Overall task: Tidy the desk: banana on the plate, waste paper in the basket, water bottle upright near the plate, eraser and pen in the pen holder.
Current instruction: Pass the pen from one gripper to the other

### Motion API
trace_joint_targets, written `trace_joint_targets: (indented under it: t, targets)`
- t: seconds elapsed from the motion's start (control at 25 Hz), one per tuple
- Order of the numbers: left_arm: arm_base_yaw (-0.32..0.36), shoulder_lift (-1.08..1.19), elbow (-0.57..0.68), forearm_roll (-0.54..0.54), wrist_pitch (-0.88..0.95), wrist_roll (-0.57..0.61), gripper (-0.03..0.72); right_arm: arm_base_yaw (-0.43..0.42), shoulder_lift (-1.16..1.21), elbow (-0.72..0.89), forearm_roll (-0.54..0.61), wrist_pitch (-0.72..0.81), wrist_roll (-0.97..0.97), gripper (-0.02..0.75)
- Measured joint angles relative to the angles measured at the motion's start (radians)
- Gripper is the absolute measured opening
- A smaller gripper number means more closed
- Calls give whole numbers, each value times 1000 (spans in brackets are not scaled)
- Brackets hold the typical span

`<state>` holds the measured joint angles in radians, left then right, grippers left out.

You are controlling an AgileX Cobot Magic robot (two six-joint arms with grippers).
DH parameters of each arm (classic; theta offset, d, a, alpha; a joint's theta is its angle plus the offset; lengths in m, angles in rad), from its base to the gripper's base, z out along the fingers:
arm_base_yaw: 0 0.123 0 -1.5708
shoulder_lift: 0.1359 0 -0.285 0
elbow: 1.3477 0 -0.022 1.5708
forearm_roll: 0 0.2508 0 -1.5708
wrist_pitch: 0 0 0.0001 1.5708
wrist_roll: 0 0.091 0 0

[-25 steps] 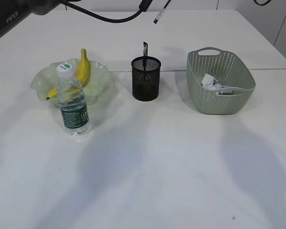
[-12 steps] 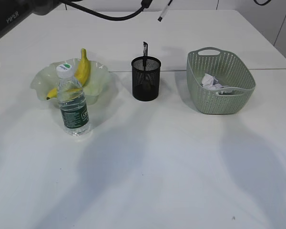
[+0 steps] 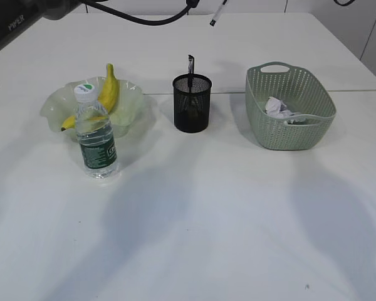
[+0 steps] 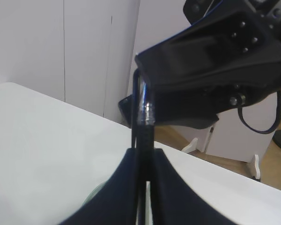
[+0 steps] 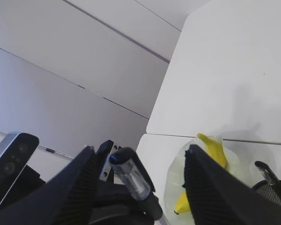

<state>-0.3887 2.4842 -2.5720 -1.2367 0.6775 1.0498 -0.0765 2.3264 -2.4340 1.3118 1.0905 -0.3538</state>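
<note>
Holding pen clamped in left gripper high up between right gripper's fingers, for handing over | right gripper spread, empty

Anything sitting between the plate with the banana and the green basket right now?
Yes, in the exterior view the black mesh pen holder stands between the plate and the basket, one pen upright in it; otherwise bare table.

- "PiPER" stands in pale letters on the dark robot arm at the top left corner of the exterior view.
- The water bottle carries a dark green label with white print, too small to read.
- Neither wrist view shows any legible text.
</note>
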Motion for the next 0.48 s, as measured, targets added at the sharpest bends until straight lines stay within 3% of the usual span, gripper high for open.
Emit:
trace_joint_targets:
  t: [0.48]
  targets:
    - [0, 0, 0, -44, 0, 0, 12, 13, 0, 0, 35, -4, -29, 391]
